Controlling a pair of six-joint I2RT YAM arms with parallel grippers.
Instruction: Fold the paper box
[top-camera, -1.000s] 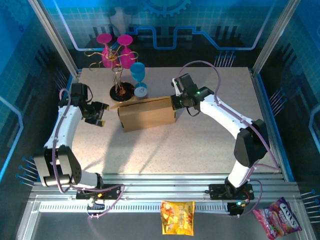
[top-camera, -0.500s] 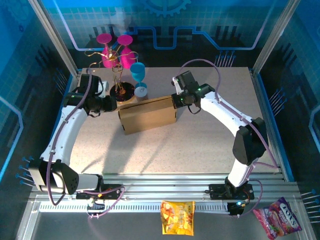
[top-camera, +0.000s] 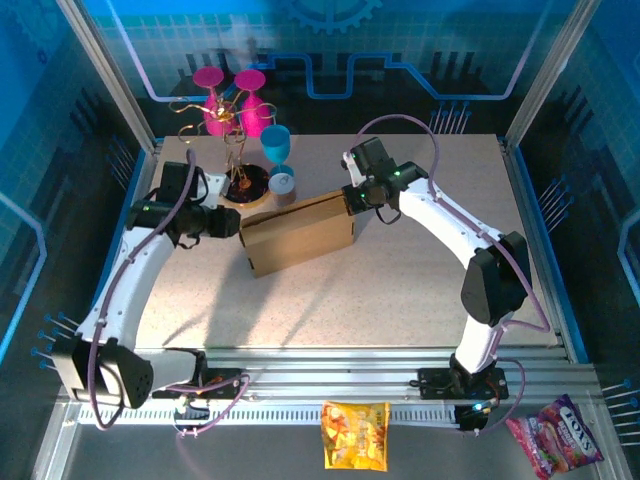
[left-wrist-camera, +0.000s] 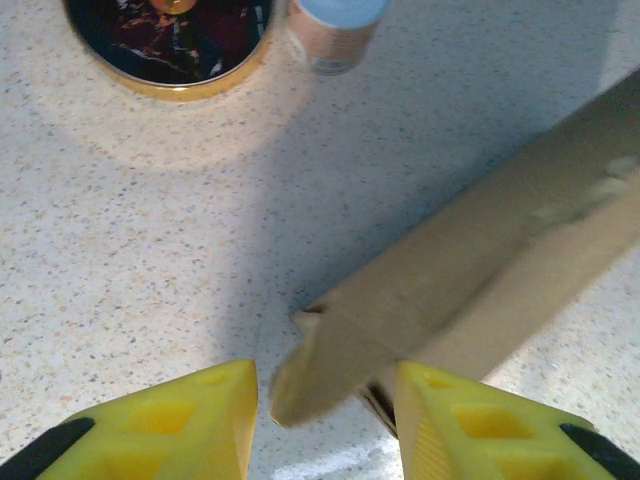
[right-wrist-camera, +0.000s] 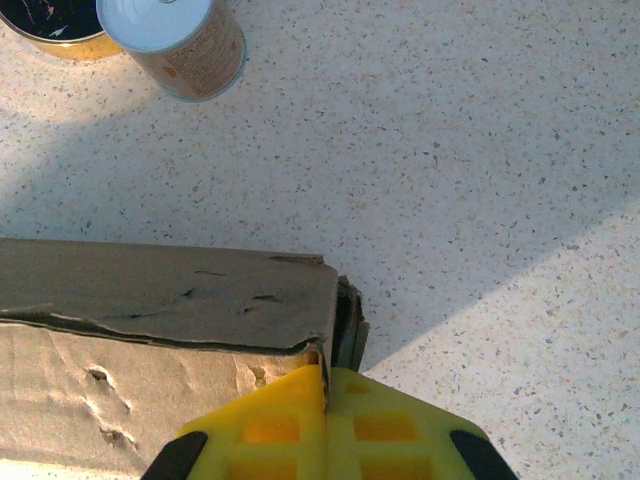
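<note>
The step in hand appears to be closing the loose end flap of the paper box (top-camera: 298, 232). It lies just above the middle of the top view on the speckled table (top-camera: 420, 290), its long side slanting up toward the right.

The left gripper (left-wrist-camera: 325, 392) sits at the bottom edge of the left wrist view. Its yellow fingers (left-wrist-camera: 200, 410) are parted, with the flap's rounded end between them and a sliver of table showing on the left side, so nothing is clamped. To do this well, the flap should probably be centred between the pads before they close. It should then be turned along its crease toward the dark slot beneath it, not shoved lengthwise, since a lengthwise push could slide the box toward the right gripper.

The right gripper (right-wrist-camera: 325, 395) is at the lower middle of its view. Its fingers are pressed together against the box's opposite corner. Whether a cardboard edge is pinched cannot be told. Bracing there should keep the box from swivelling.

The box is plain brown corrugated card and already a shallow closed shape. Its top face is creased, with small tears and a ragged fold line, and the wall at the right end gapes slightly.
</note>
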